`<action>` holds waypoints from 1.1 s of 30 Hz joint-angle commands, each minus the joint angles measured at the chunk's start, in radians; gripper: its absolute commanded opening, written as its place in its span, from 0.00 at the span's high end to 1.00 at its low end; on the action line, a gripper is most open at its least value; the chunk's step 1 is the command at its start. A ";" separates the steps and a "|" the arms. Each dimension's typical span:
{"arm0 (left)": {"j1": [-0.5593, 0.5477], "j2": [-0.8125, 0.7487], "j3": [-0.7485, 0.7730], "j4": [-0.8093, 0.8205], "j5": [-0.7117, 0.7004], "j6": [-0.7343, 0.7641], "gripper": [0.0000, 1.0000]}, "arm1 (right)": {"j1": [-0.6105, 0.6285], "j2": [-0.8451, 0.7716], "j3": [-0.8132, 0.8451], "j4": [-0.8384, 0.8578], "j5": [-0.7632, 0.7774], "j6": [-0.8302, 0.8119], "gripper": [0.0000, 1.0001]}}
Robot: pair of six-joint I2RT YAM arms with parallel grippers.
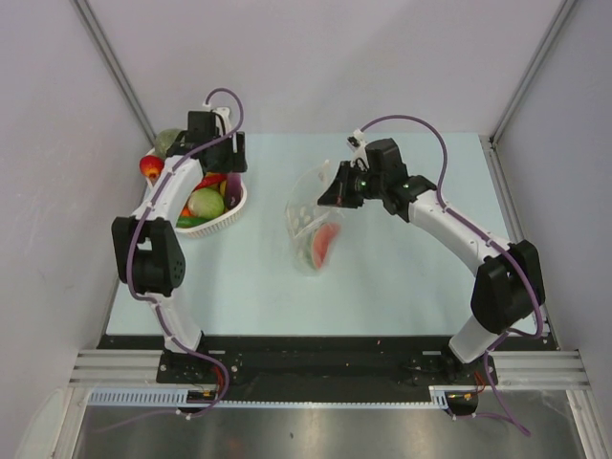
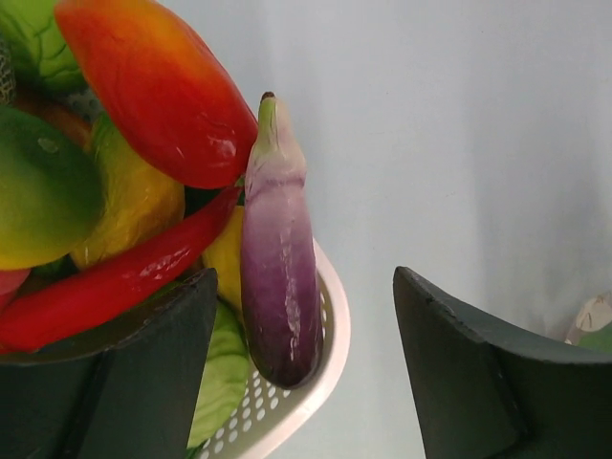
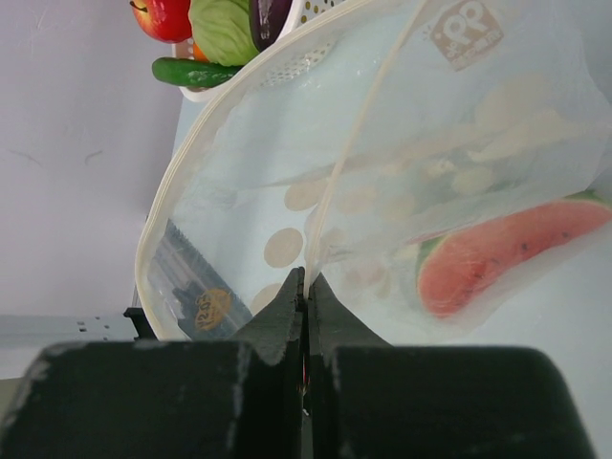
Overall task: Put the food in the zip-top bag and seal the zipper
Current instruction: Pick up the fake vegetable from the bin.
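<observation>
Top view: the left gripper hangs over the white basket of toy food at upper left, fingers spread and holding nothing. The right gripper is mid-frame, pinching the upper edge of the zip-top bag. The watermelon slice lies inside it. The table is pale blue-green, with grey walls around.

Left wrist view: a purple eggplant sits between the open fingers, nearer the left-hand one (touching or not, can't tell) and leaning on the basket rim.

Right wrist view: fingers are clamped shut on the bag's plastic at bottom centre. The slice at right is hazy behind the film, and the basket is cut off at top left.
</observation>
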 commanded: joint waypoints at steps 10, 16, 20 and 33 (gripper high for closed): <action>0.007 0.117 0.039 0.074 -0.031 0.019 0.26 | -0.025 -0.021 -0.014 0.024 -0.041 0.001 1.00; 0.012 0.084 0.006 0.060 -0.030 0.021 0.47 | -0.031 -0.028 -0.020 0.026 -0.043 -0.002 1.00; 0.027 0.038 -0.002 0.028 -0.025 0.011 0.63 | -0.033 -0.032 -0.024 0.031 -0.052 -0.001 1.00; 0.047 -0.202 -0.037 0.009 0.053 -0.010 0.90 | -0.031 -0.034 -0.018 0.060 -0.076 0.002 1.00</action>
